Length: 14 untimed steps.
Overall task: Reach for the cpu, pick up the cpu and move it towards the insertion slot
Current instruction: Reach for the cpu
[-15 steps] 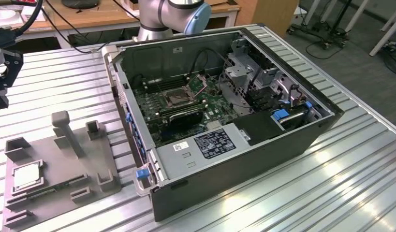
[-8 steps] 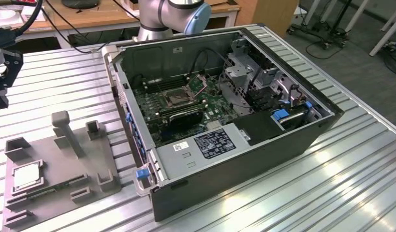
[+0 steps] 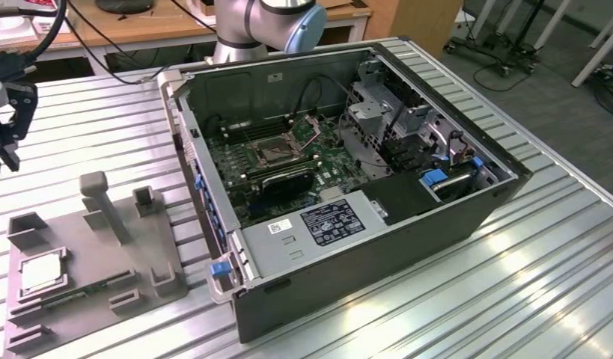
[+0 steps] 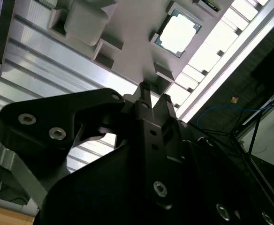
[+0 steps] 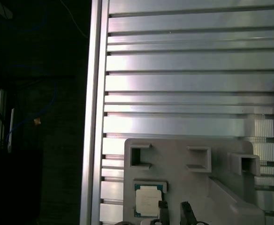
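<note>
**Exterior view, clock face laid over the picture.** The gripper (image 3: 1, 153) hangs at 9 to 10 o'clock, at the exterior view's left edge. It is raised above the slatted aluminium table (image 3: 486, 299). Its two dark fingers point downward.

The cpu (image 3: 42, 273) lies flat at about 8 o'clock in a square recess of the grey fixture plate (image 3: 117, 262), pale metal face up. It sits roughly at 6 o'clock from the gripper and well apart from it. A tall post (image 3: 96, 202) stands on the same plate, at 1 o'clock from the cpu.

The open computer case (image 3: 386, 254) fills the centre, at 3 o'clock from the plate. Inside it, on the green motherboard (image 3: 236, 161), the insertion slot (image 3: 274, 153) shows as a dark square in a silvery frame. It is just 11 o'clock of the picture's centre and far from both the cpu and the gripper. The arm's base (image 3: 266, 22) stands at 12 o'clock, behind the case.

**Second wrist view.** The gripper (image 4: 154, 93) has its fingertips (image 4: 144, 89) parted by a narrow gap with nothing between them. Beyond the fingertips are the cpu (image 4: 178, 33), seated in the fixture plate (image 4: 127, 28), and the table (image 4: 57, 70).

**First wrist view.** The gripper (image 5: 174, 211) again shows two separated, empty fingertips (image 5: 186, 210). The cpu (image 5: 148, 200) rests in its recess in the fixture plate (image 5: 184, 173), which lies on the table (image 5: 198, 61). No finger touches the chip.
</note>
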{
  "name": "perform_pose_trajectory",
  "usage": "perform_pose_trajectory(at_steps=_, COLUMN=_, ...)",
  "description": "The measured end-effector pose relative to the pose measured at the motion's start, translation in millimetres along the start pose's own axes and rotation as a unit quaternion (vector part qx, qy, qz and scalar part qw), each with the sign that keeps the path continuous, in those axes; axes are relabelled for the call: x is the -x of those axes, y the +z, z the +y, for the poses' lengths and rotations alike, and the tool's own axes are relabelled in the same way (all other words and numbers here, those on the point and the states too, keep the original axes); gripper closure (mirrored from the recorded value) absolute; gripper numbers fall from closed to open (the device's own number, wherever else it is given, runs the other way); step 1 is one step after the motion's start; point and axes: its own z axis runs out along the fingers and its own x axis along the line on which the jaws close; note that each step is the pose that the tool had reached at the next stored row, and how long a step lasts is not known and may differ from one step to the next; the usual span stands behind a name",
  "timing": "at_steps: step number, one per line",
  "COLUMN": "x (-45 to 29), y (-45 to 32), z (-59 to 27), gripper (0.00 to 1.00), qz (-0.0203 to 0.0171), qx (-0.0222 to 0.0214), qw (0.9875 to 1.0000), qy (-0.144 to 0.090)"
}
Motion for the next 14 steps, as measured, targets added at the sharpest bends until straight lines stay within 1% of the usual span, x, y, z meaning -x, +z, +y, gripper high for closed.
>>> perform_pose_trajectory(at_steps=1, x=-1.4, y=1.2, z=-0.6, gripper=0.76, qz=0.0001, qx=-0.0003, qw=1.0000, qy=0.000)
perform_pose_trajectory(at_steps=4, x=-7.2, y=5.3, z=-2.0, gripper=0.59, qz=0.0000, qx=-0.0006, qw=1.0000, qy=0.000)
perform_pose_trajectory(at_steps=6, x=-10.1, y=8.9, z=-2.3, gripper=0.59, qz=-0.0001, qx=-0.0007, qw=1.0000, qy=0.000)
perform_pose_trajectory(at_steps=7, x=-10.6, y=9.9, z=-2.3, gripper=0.53, qz=-0.0001, qx=-0.0011, qw=1.0000, qy=0.000)
perform_pose_trajectory(at_steps=14, x=-10.8, y=9.9, z=-2.3, gripper=0.53, qz=0.0001, qx=-0.0015, qw=1.0000, qy=0.000)
